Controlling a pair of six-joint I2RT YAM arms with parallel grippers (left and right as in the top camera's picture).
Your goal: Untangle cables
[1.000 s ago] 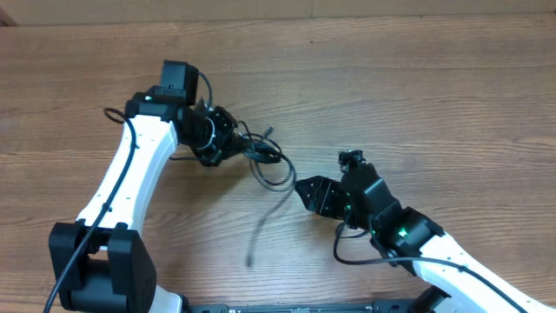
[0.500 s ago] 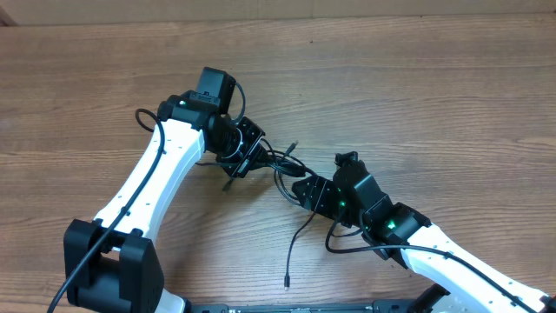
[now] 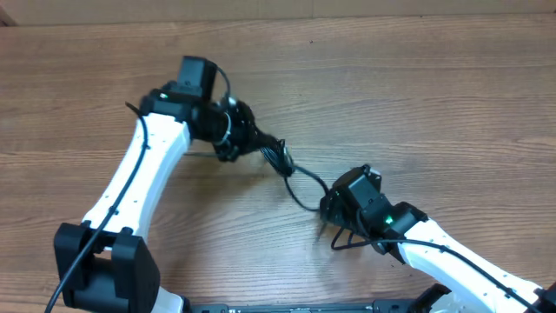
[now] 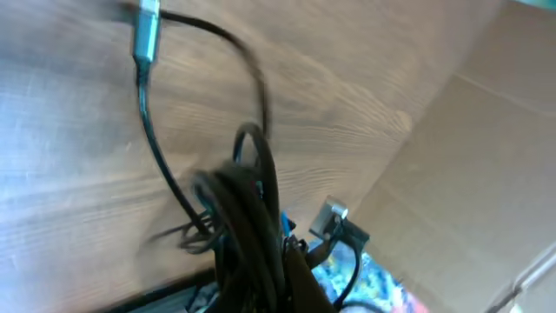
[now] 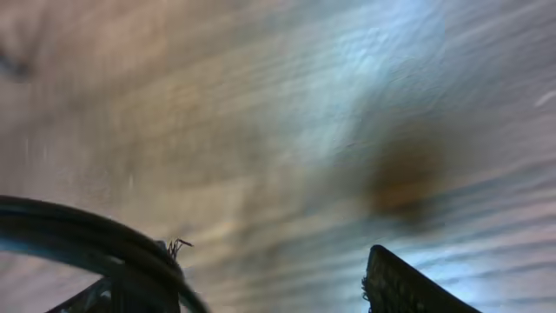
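The cables [image 3: 276, 156] are thin black cords bunched at my left gripper [image 3: 254, 142], which is shut on the bundle [image 4: 252, 235]. One strand [image 3: 306, 184] runs from the bundle down-right to my right gripper [image 3: 331, 211]. In the left wrist view a loose strand ends in a silver plug [image 4: 146, 35], and a second plug [image 4: 331, 216] shows beside the bundle. In the right wrist view my right gripper [image 5: 261, 283] has its fingers wide apart, with a black strand [image 5: 69, 228] lying across the left finger. The view is blurred.
The wooden table [image 3: 417, 104] carries nothing else. A beige tiled floor shows beyond the table's far edge. Both white arms reach in from the front edge, the left arm [image 3: 130, 191] and the right arm [image 3: 434, 256].
My left gripper has pulled the bundle up and right. My right gripper has moved down and right. The strand between them is now drawn out, and the loose end near the front is gone from view.
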